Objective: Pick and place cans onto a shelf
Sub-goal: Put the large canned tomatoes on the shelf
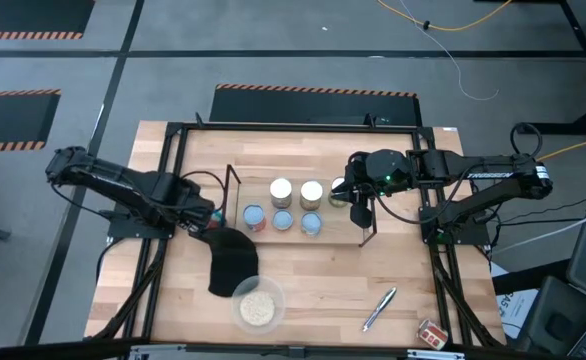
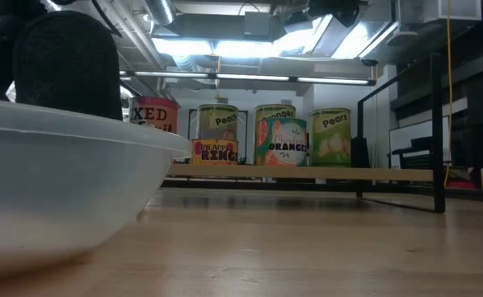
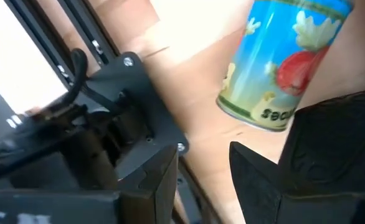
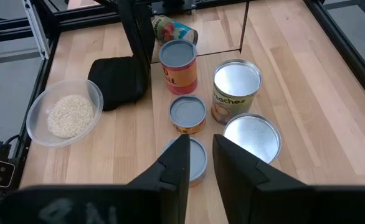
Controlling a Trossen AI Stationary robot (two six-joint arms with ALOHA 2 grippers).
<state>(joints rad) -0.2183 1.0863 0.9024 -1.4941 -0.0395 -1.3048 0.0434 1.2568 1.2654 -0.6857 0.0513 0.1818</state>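
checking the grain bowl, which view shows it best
The right wrist view: the clear bowl shows whole, grains visible. The high view shows it small; the low view only its near wall; the left wrist view misses it.

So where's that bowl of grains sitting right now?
From above, the bowl sits near the table's front edge, left of centre, just in front of a black cloth-like lump and well left of the pen.

A light wooden table (image 1: 313, 285) carries a low black-wire shelf (image 1: 365, 238) at its middle, with cans (image 1: 281, 190) standing on the shelf's board. On the near half lie a clear bowl of pale grains (image 1: 258, 305), a silver pen (image 1: 379, 309) to its right, and a small red box (image 1: 432, 335) at the near right corner.
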